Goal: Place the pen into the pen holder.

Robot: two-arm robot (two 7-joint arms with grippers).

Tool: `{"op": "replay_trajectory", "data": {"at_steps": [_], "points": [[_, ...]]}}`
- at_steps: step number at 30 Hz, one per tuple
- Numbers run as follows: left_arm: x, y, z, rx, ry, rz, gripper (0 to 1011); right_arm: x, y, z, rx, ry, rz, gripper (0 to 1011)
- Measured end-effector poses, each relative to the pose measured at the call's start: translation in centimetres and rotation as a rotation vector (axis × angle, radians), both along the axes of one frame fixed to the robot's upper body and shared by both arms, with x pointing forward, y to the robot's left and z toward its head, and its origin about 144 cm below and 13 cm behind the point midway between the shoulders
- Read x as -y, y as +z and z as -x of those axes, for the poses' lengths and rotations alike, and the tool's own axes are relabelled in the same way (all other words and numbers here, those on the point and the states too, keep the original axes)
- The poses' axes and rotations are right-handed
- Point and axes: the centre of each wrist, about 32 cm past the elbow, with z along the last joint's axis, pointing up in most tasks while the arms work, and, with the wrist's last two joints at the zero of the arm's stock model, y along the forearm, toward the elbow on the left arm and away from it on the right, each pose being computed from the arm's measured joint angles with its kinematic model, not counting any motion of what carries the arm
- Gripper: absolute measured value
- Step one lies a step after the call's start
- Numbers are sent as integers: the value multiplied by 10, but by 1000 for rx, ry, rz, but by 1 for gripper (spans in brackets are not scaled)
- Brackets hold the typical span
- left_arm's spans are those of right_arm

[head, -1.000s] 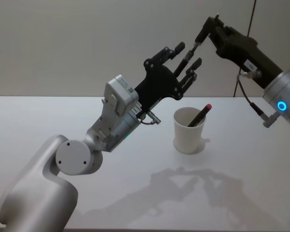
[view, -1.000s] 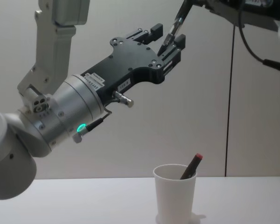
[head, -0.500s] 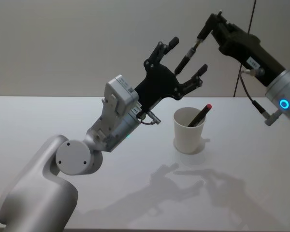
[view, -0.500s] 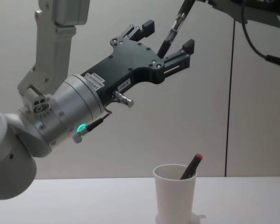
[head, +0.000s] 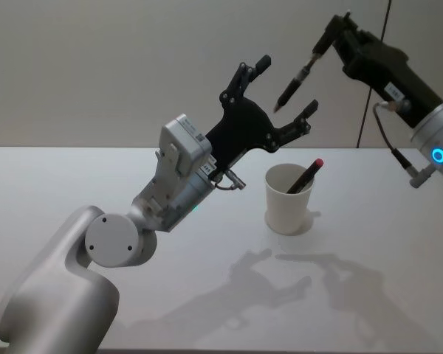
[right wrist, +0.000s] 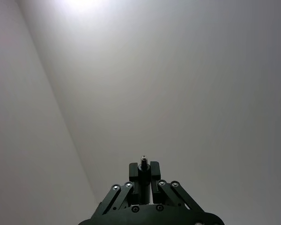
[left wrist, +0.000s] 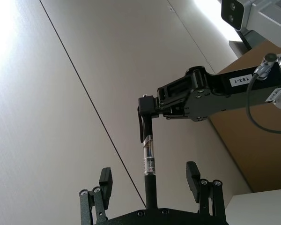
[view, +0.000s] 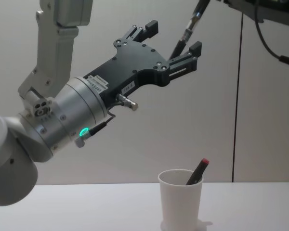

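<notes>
A dark pen (head: 295, 80) hangs tilted in the air, tip down, with my right gripper (head: 321, 46) shut on its upper end. My left gripper (head: 286, 86) is raised high over the table, fingers spread wide on either side of the pen's lower tip without touching it. In the left wrist view the pen (left wrist: 149, 164) stands between the open fingers (left wrist: 193, 171). The white paper cup pen holder (head: 288, 203) stands on the table below, and a red-capped pen (head: 306, 175) leans inside it. The chest view has the cup (view: 180, 202) under the left gripper (view: 174, 36).
The white table (head: 96, 177) stretches around the cup, with the left arm's elbow low at the near left. A plain wall stands behind, and the right arm comes in from the upper right.
My left gripper has opened from around the dark pen's tip. The right gripper has carried the pen a little up and to the right.
</notes>
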Motion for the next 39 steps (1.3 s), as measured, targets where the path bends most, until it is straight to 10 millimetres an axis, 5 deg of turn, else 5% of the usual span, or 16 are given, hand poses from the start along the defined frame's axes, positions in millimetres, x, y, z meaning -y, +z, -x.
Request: {"op": "replay_trajectory", "data": {"at_steps": [39], "points": [[0, 0, 0, 0, 0, 0, 1004, 15, -45, -18, -4, -224, 163, 132]]}}
